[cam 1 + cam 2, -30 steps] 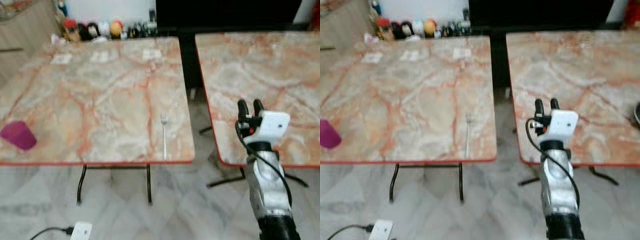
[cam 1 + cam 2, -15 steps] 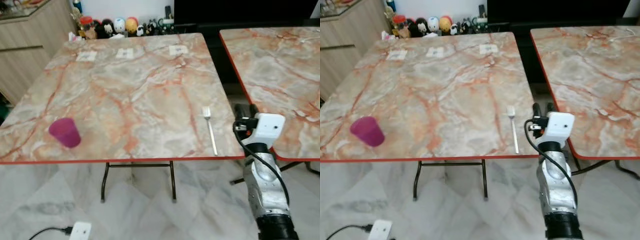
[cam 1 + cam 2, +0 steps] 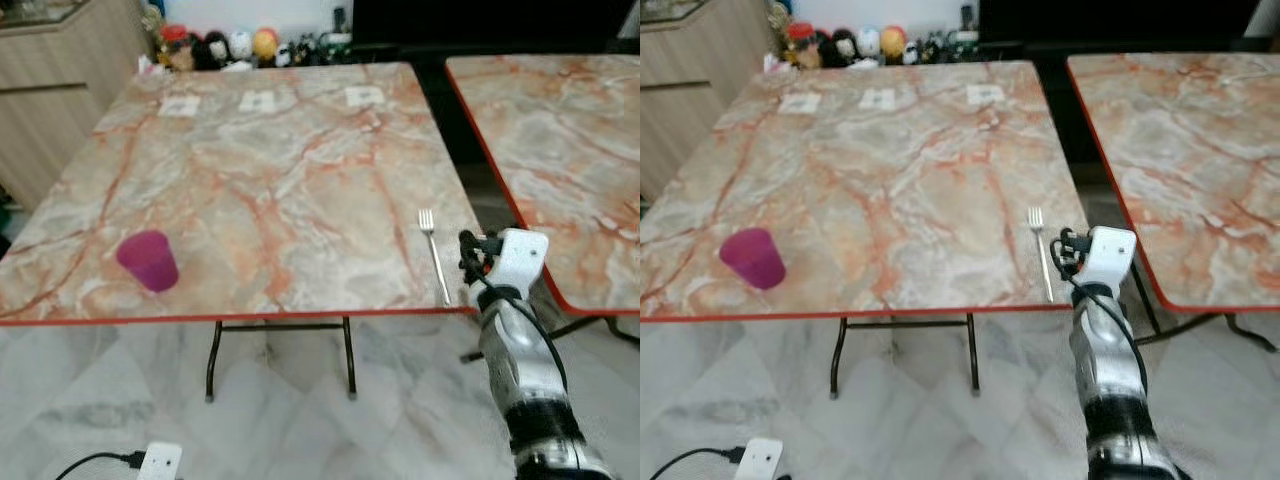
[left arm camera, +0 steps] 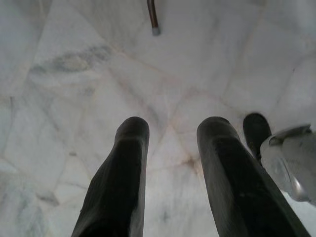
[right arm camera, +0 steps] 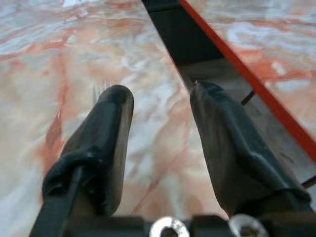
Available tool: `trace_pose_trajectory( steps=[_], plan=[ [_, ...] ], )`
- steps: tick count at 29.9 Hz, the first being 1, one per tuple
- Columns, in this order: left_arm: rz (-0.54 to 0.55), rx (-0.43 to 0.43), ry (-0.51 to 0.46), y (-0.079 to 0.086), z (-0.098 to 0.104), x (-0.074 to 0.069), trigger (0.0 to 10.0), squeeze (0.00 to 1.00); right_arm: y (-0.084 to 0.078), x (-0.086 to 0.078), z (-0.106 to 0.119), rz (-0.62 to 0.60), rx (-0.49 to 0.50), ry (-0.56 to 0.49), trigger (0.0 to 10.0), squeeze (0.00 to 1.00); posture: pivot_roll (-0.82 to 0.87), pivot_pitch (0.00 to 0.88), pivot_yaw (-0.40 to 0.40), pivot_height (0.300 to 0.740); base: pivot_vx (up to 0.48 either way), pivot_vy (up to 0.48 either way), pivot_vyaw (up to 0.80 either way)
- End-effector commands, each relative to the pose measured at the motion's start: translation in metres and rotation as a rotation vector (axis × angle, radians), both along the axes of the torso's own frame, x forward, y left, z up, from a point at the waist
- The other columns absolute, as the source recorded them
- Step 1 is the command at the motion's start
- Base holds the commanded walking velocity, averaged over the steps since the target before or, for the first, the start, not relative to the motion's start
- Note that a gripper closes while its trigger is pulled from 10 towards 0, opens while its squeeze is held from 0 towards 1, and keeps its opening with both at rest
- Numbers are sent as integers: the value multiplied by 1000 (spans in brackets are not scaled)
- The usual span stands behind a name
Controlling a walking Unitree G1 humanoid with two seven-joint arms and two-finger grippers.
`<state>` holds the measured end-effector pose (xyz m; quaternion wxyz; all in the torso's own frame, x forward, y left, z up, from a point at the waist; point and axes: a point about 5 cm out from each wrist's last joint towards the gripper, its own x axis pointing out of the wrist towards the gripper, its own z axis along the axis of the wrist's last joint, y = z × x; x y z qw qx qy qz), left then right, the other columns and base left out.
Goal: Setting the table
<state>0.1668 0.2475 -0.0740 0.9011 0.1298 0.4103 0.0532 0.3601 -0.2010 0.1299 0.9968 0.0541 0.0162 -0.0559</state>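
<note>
Near the table [image 3: 270, 200] corner, my right gripper [image 3: 470, 250] hangs open just at three o'clock of the fork [image 3: 433, 255]. My left gripper [image 4: 173, 148] gapes over floor; the table's paper labels [image 3: 258, 101] are unreadable

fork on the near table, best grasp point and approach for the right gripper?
Grip the fork mid-handle, coming from above with fingers across its width. It lies flat, tines pointing away, close to the table's right edge, and the open right gripper is already beside the handle.

a bare marble table [image 3: 270, 200] lies open between the fork [image 3: 433, 255] and purple cup [image 3: 148, 260].
</note>
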Motion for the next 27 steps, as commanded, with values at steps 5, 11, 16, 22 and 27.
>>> trace_pose_trajectory(
  steps=[5, 11, 16, 22, 27],
  plan=[
    [12, -10, 33, 1, -4, -8, 10000, 0, 10, 15, -9, 49, 65, 154, 10000, 0, -53, 96, 46, 740, 0, 0, 0],
    [9, -10, 31, 0, -4, -8, 10000, 0, 17, 22, -8, 97, 56, 207, 10000, 0, -51, 96, 44, 740, 0, 0, 0],
    [16, -11, 25, 0, -4, -9, 10000, 0, 21, 32, 10, 112, 45, 113, 10000, 0, -41, 101, 39, 740, 0, 0, 0],
    [21, -13, 22, 0, -4, -10, 10000, 0, 21, 30, 45, 77, -15, -206, 10000, 0, -42, 104, 38, 740, 0, 0, 0],
    [22, -17, 22, -1, -5, -11, 10000, 0, 24, 15, 42, 73, -55, -318, 10000, 0, -47, 103, 37, 740, 0, 0, 0]
  ],
)
